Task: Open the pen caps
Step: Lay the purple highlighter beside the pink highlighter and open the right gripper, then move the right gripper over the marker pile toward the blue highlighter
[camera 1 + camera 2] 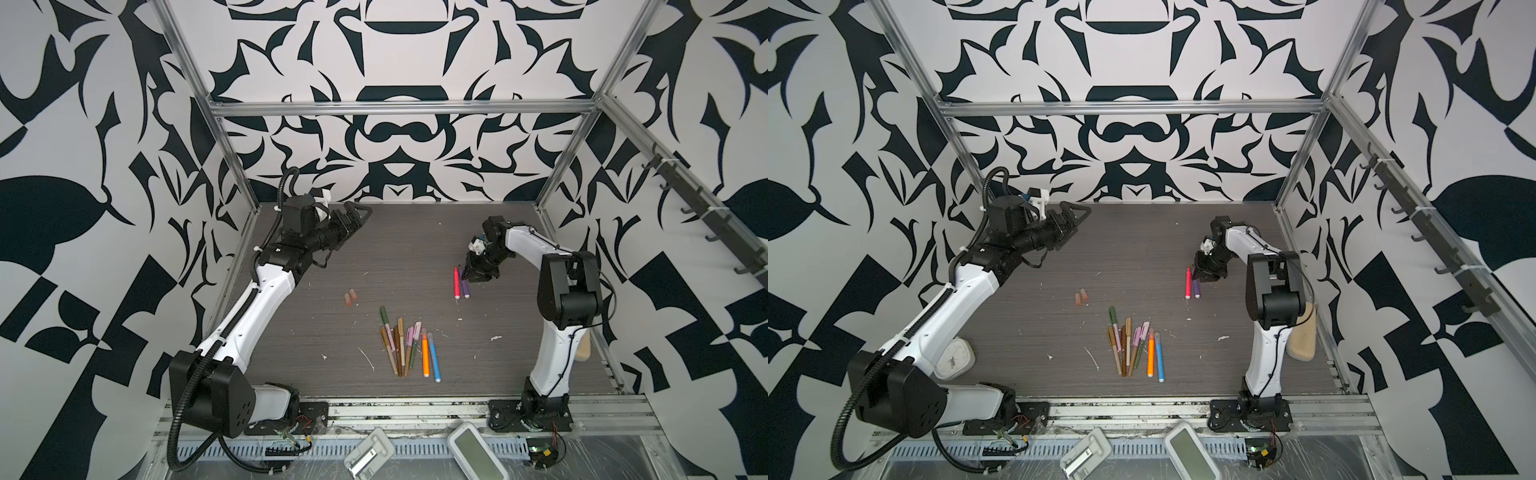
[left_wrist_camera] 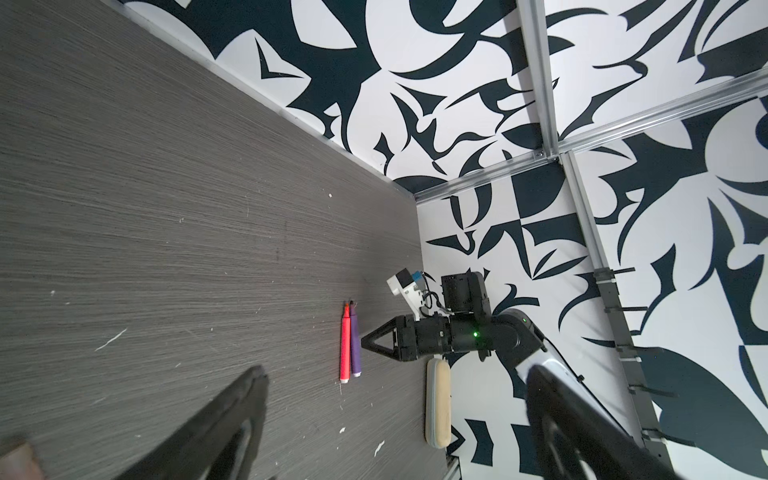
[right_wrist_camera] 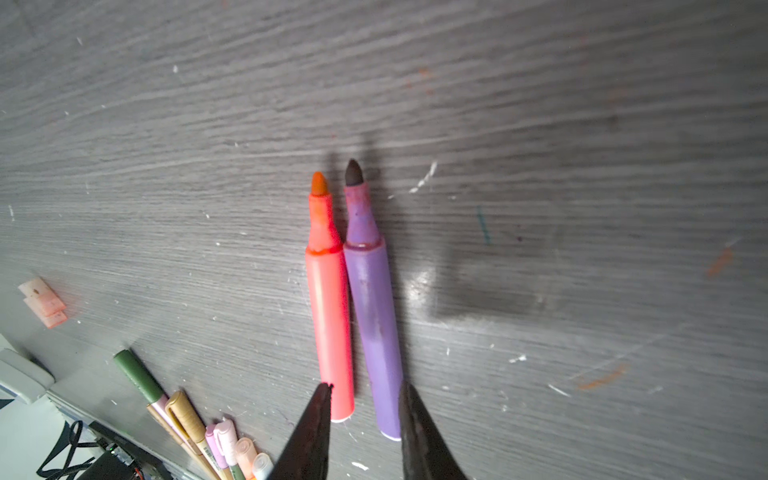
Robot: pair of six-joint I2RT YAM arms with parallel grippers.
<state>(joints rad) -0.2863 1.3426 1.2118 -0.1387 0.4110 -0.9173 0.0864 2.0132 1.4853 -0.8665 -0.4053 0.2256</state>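
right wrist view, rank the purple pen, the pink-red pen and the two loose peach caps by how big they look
1. purple pen and pink-red pen: nearly alike, so tied.
2. two peach caps: far smaller and alike to each other; they lie farther from the camera, which shrinks them.

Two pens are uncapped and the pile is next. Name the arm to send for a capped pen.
Right, probably. The right hand hangs low over the two uncapped pens, nearer the pile of capped pens; the left hand, open wide, is raised far back, farther off.
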